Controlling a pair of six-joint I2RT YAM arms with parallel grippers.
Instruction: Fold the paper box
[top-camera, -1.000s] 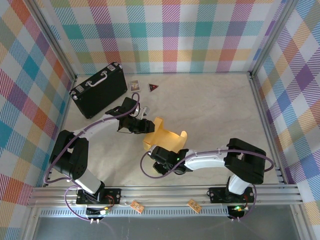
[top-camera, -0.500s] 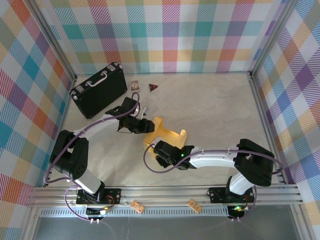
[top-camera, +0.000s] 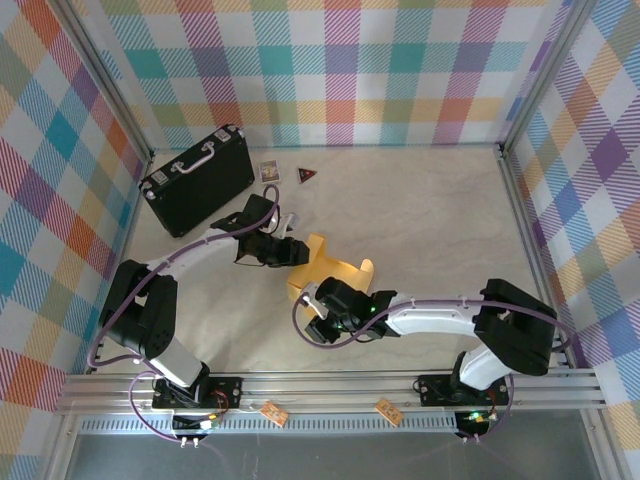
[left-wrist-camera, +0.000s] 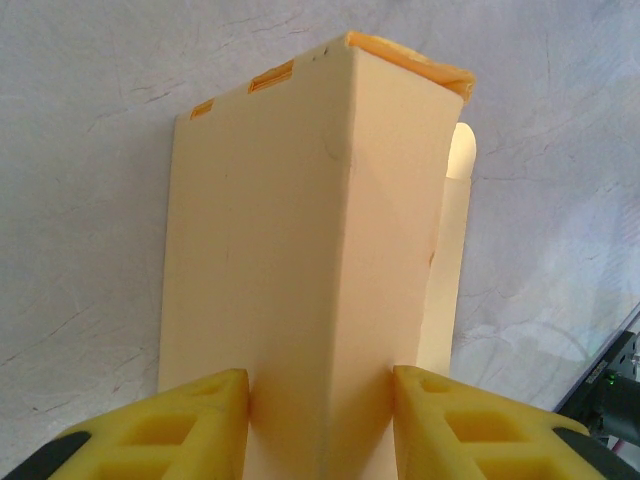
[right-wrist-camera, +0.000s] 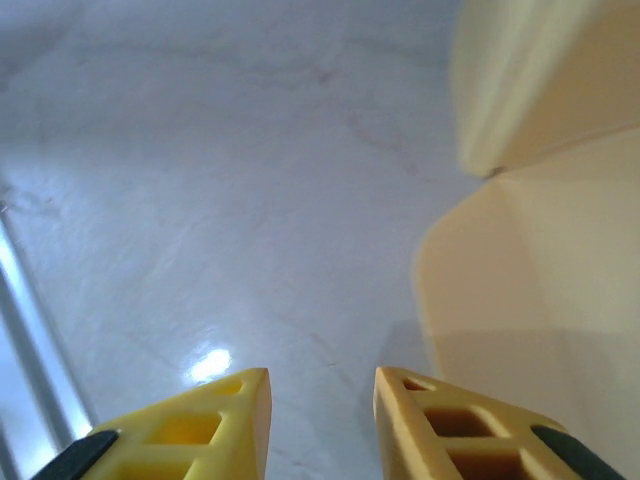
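Edged closer to the paper box (top-camera: 338, 270) than a second ago, right fingers (right-wrist-camera: 215, 420) apart and empty, just beside its flap. Left fingers (left-wrist-camera: 190, 415) clamped on its upright fold, mid-counter (top-camera: 430, 210).

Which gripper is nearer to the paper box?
Left. The left gripper clamps the paper box between its fingers; the right gripper is open just beside it, gripping nothing.

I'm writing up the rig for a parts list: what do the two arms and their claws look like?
The left arm and right arm share a build: blocky black joint housings joined by smooth white links, with a purple cable looping alongside each. The left claw and right claw have yellow fingers with hollow rectangular cut-outs and black bases.
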